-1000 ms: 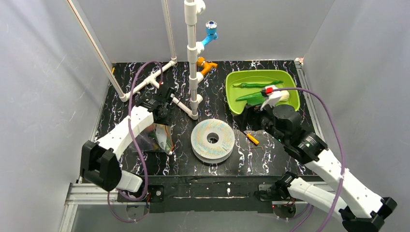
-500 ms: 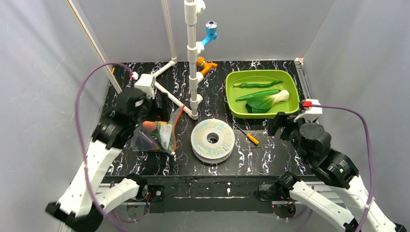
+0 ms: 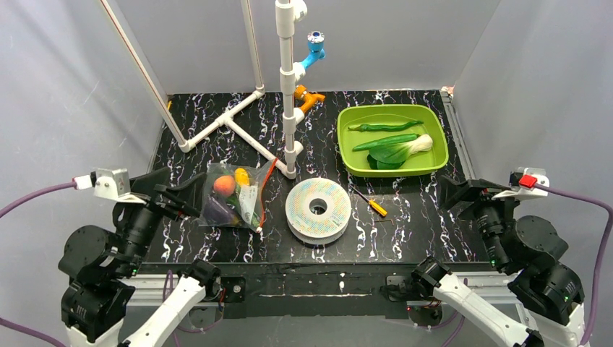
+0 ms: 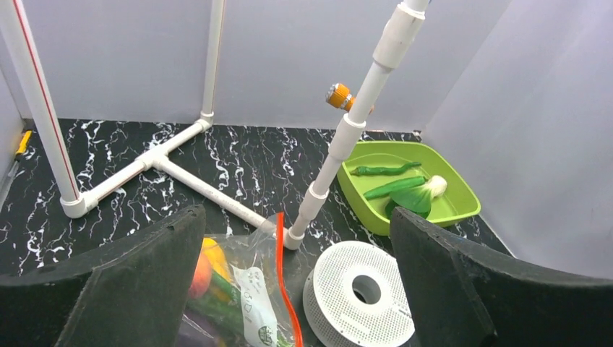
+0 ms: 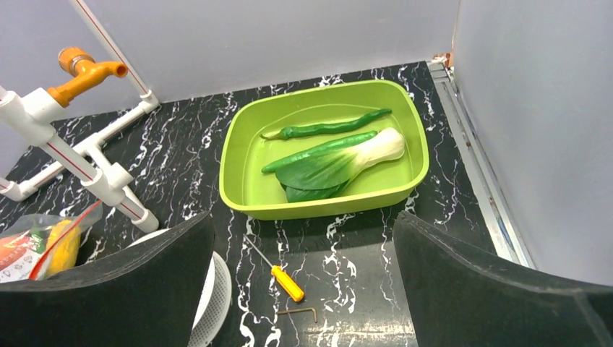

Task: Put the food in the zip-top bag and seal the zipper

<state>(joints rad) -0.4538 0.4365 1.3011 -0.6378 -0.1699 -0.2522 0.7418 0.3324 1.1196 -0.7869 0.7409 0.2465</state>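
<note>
Currently both claws gape wide, holding nothing: left claw (image 3: 177, 194) at lower left, just beside the bag (image 3: 233, 196); right claw (image 3: 466, 195) at lower right. We note the bag lies on the desk (image 3: 405, 231), left of centre, some food (image 3: 225, 186) inside, zipper (image 3: 266, 191) along its right edge. Bok choy (image 3: 401, 150) and peppers (image 3: 383, 126) lie in the tray (image 3: 347, 144), upper right.

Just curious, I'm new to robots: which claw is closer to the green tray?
The right. The right gripper hangs open just off the tray's near right corner; the left gripper is far over on the other side, beside the bag.
</note>
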